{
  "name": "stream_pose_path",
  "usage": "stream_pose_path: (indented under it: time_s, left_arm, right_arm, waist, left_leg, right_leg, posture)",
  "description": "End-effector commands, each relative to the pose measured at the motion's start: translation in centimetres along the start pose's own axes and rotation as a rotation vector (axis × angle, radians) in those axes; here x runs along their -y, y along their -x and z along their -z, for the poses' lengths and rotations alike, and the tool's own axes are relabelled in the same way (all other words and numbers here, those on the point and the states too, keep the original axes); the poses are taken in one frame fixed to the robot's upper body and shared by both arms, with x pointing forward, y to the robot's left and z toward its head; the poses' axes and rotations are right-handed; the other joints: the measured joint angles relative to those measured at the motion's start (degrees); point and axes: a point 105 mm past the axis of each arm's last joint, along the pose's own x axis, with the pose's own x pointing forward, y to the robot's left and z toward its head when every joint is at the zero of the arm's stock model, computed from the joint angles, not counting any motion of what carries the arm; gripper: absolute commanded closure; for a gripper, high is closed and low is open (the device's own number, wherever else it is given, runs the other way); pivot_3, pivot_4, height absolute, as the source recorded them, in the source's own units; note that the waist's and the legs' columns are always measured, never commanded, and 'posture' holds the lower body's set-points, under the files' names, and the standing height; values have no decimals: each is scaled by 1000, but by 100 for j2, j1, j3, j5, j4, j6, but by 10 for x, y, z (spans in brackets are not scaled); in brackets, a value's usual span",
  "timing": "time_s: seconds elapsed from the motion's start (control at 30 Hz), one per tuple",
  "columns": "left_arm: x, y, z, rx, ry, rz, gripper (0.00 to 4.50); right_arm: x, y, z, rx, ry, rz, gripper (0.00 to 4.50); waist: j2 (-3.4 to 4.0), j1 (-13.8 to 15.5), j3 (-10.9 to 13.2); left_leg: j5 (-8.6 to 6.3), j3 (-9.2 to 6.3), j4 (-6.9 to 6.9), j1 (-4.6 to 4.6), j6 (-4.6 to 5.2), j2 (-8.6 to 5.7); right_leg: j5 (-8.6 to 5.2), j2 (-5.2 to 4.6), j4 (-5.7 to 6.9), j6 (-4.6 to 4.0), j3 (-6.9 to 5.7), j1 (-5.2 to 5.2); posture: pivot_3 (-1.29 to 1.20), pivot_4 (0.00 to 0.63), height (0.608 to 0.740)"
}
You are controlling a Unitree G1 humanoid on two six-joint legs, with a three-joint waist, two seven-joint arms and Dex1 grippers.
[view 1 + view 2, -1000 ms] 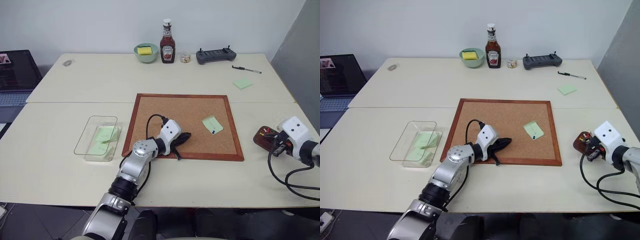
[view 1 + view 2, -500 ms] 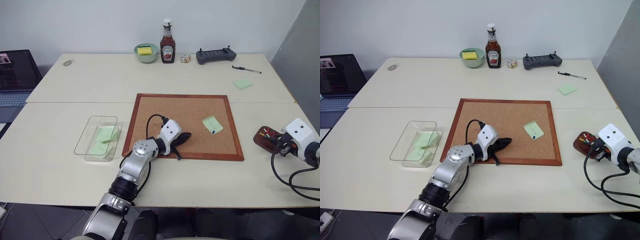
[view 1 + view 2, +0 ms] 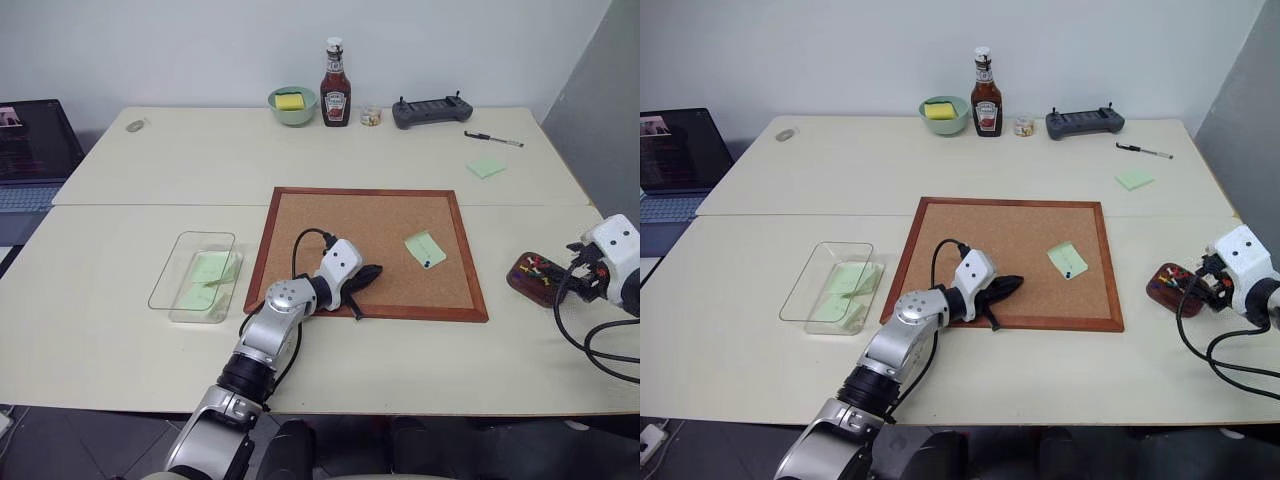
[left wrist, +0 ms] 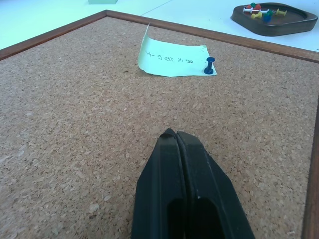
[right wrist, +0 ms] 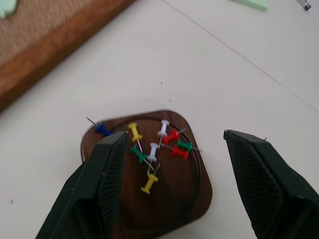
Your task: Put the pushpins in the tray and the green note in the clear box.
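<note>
The green note [image 3: 425, 248] lies on the corkboard [image 3: 340, 225], held at its near corner by a blue pushpin [image 4: 210, 65]. My left gripper [image 3: 368, 275] rests shut on the cork, pointing at the note [image 4: 172, 59] from a short distance. The dark brown tray [image 3: 517, 281] sits right of the board with several coloured pushpins [image 5: 149, 154] in it. My right gripper [image 5: 174, 135] hovers open just above the tray [image 5: 169, 209], with nothing between its fingers. The clear box [image 3: 205, 235], left of the board, holds green slips.
Along the table's far edge stand a ketchup bottle [image 3: 335, 85], a green bowl [image 3: 292, 104], a small jar [image 3: 370, 116], a grey controller [image 3: 432, 110] and a pen [image 3: 492, 139]. A green sticky pad [image 3: 485, 167] lies far right. A laptop [image 3: 35, 150] sits at the left.
My right gripper has opened over the tray, then lifted and drawn back to the right. The left arm has stayed still.
</note>
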Motion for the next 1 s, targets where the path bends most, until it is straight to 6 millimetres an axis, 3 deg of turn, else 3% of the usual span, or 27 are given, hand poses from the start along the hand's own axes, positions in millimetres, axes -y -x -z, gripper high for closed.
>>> stream_pose_path:
  time_s: [0.03,0.27,0.47,0.77,1.0]
  left_arm:
    - [10,-3,17,-58,28,35,4500]
    - [12,-3,18,-57,29,37,4500]
    - [11,-3,16,-54,27,35,4500]
    - [9,-2,16,-57,31,27,4500]
    - [11,-2,15,-56,34,30,4500]
  right_arm:
    - [7,8,-18,67,-16,19,1253]
    - [-1,6,-33,137,-50,-26,1253]
    - [-42,-9,-53,244,-98,-170,1253]
    - [-104,-35,-66,340,-79,-363,1253]
    - [-123,-60,-71,332,-55,-432,1253]
  waist:
    - [0,1,0]
    - [0,-1,0]
    - [0,3,0]
    - [0,1,-1]
    - [1,-4,-2]
  left_leg:
    - [0,0,0,0,0,0]
    - [0,0,0,1,0,0]
    - [0,-2,0,-1,0,0]
    - [0,-3,1,-1,0,0]
    - [0,-4,1,2,0,1]
  right_leg:
    - [0,0,0,0,0,1]
    - [0,0,0,0,1,0]
    - [0,0,0,0,-1,1]
    - [0,0,0,0,-2,-1]
    - [1,1,2,0,-3,-2]
  posture:
    - [0,150,740]
    - [0,150,740]
    - [0,150,740]
    - [0,150,740]
    - [0,150,740]
